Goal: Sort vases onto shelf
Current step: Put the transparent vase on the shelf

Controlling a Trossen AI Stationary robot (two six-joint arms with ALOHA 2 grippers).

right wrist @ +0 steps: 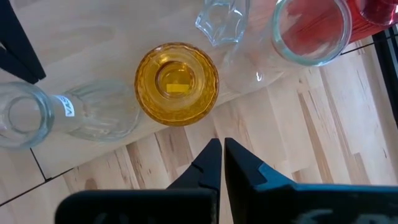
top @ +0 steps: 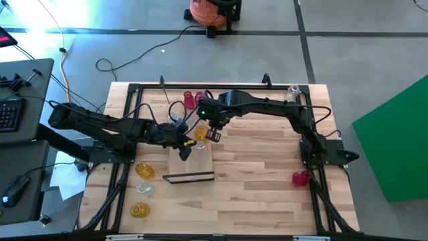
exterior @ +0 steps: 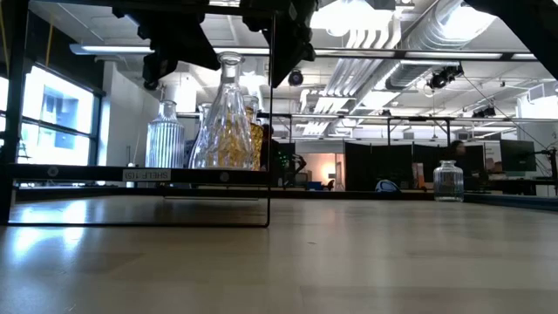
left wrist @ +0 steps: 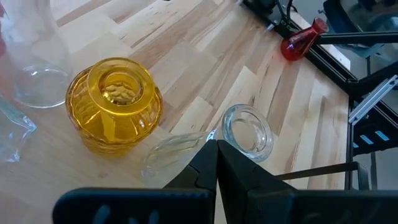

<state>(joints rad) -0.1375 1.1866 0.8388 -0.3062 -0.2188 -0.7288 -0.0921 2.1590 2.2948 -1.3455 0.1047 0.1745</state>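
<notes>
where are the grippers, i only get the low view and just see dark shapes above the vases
Observer: The left one is over the middle of the shelf and the right one is by the middle of its right edge; the left gripper and right gripper are shut and hold nothing.
Operator: any vases off the shelf
Observer: Yes, a red vase is on the table near the right arm's base.
Operator: and on the left
Observer: Three in a row by the table's left edge: an amber vase, a clear vase, and another amber one.
</notes>
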